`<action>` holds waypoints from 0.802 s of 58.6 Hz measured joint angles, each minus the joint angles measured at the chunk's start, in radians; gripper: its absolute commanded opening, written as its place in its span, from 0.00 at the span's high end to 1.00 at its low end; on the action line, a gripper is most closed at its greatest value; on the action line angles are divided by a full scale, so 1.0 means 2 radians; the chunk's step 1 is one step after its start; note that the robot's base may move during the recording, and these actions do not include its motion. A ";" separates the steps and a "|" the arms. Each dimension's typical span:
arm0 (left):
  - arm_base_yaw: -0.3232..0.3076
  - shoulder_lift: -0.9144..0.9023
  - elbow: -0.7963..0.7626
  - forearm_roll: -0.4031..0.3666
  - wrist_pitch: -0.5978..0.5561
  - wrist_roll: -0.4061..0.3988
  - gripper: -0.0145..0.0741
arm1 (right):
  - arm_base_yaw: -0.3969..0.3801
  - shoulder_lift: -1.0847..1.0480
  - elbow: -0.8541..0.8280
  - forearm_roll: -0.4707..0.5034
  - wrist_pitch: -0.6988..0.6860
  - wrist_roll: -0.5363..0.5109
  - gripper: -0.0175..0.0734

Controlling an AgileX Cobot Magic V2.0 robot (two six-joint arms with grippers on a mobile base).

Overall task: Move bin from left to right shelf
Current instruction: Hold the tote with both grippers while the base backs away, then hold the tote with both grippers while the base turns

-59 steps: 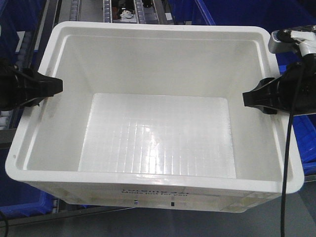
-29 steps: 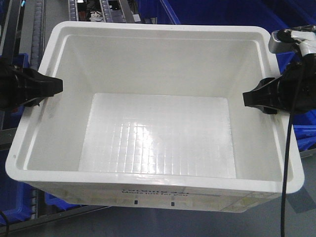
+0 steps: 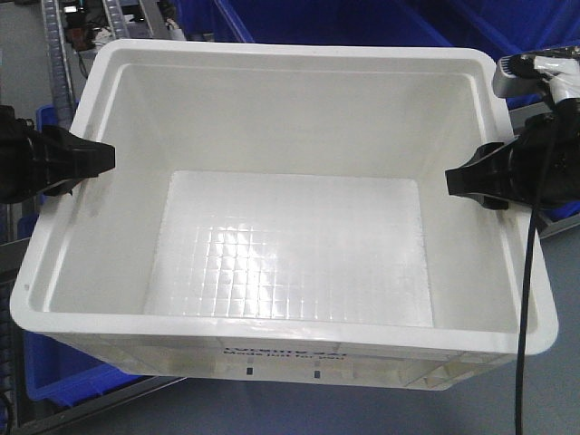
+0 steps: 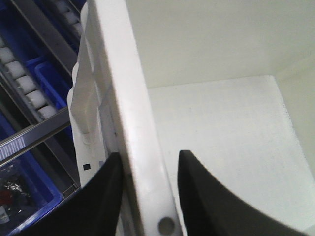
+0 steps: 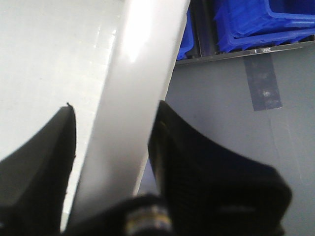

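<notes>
The white bin fills the front view, empty, with black print on its near wall. My left gripper is shut on the bin's left wall, and my right gripper is shut on its right wall. The bin hangs between them. In the left wrist view, the black fingers straddle the rim, with my left gripper over the bin. In the right wrist view, my right gripper straddles the rim of the bin. A grey rack lane with white rollers shows at the top left. I cannot tell which shelf it is.
Dark blue bins stand behind the white bin, and another sits below its left corner. The rollers and a silver bar lie beside the bin's left wall. Grey floor with a tape strip lies under the right side.
The background of roller lanes and blue bins has slid to the left behind the bin. Both grippers keep the same hold on the bin walls.
</notes>
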 measured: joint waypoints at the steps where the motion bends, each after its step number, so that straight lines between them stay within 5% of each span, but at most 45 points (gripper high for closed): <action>1: 0.000 0.000 0.000 0.000 0.000 0.000 0.84 | 0.000 0.000 0.000 0.000 0.000 0.000 0.81; 47: 0.000 0.000 0.000 0.000 0.000 0.000 0.84 | 0.000 0.000 0.000 0.000 0.000 0.000 0.81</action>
